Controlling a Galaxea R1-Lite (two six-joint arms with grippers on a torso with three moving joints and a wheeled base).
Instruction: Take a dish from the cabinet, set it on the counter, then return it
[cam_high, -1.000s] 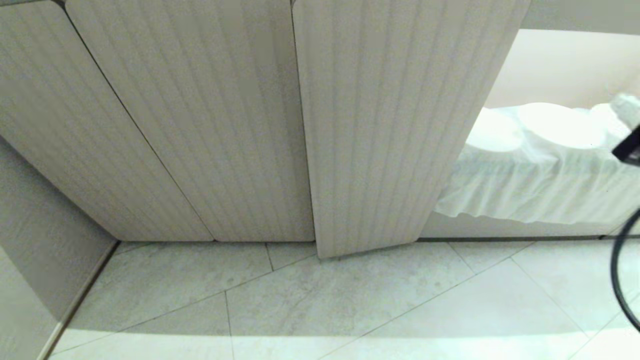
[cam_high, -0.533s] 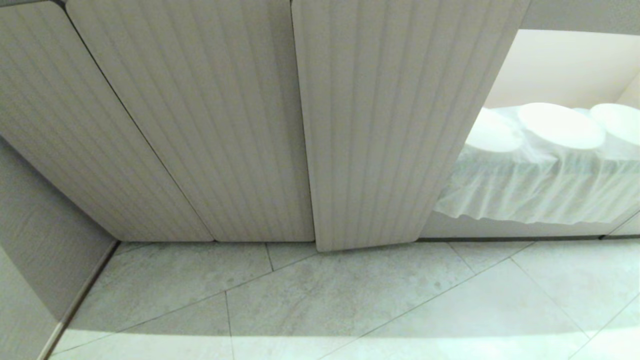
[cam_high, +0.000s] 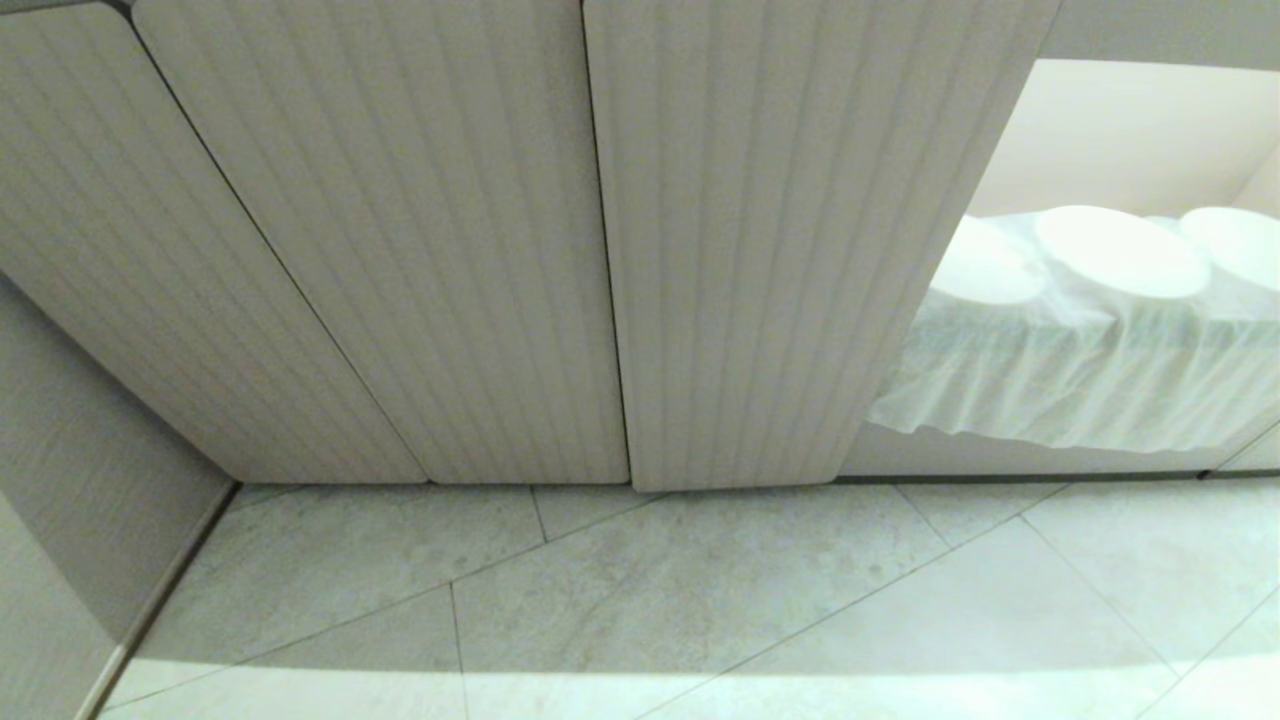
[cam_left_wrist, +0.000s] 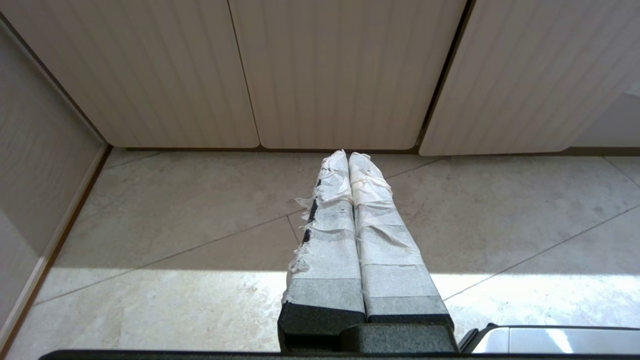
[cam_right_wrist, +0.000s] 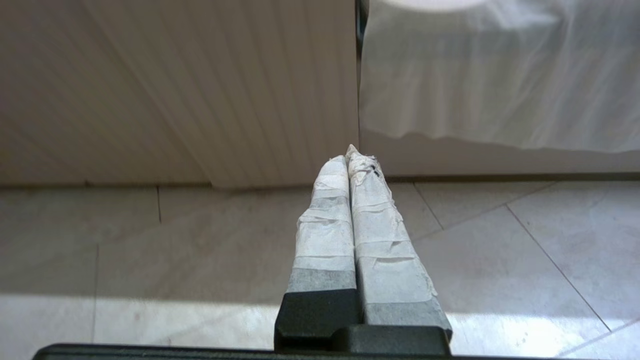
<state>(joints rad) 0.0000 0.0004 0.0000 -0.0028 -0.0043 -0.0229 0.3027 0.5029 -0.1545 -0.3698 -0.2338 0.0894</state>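
Rightmost cabinet door slightly ajar, right hand (cam_right_wrist: 348, 152) empty

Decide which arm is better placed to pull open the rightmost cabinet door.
Right, probably: the right gripper points at the rightmost door, at its edge beside the draped table, while the left gripper faces the middle door. Both jaws are shut.

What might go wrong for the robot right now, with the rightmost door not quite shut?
All the fluted cabinet doors but the rightmost look closed, and both the left gripper and right gripper have their fingers pressed together holding nothing, so prying a door open could slip. The white plates on the draped cloth nearby might get knocked.
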